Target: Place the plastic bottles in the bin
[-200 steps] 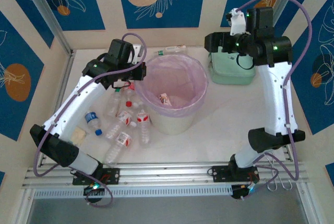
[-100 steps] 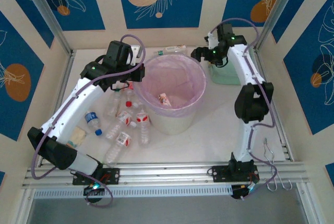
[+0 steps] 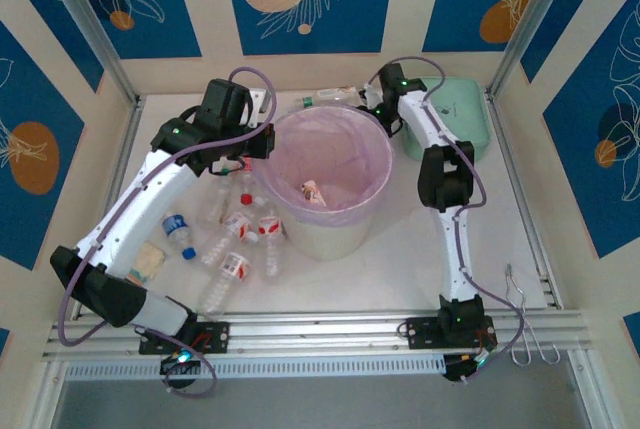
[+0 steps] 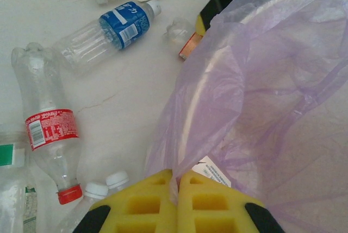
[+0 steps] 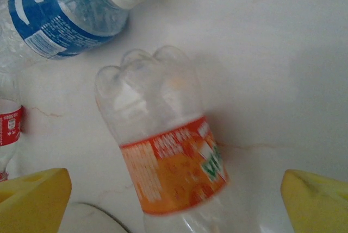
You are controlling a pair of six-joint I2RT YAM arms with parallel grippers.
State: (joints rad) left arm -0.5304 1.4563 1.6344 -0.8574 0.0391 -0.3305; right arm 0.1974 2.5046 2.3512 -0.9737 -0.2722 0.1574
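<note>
Right gripper hung just behind the bin in the overhead view. The left gripper sat at its left rim, above loose bottles.

Left wrist view: yellow pads were pressed shut on a fold of the lilac liner.

Right wrist view: the jaws stood wide, straddling an orange-labelled bottle lying on the table. Best to descend squarely and close across the label, not the lobed base.

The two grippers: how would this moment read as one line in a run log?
left gripper: shut, at rim of bin | right gripper: open, straddling orange-label bottle | bottle: lying on table, ungripped
</note>
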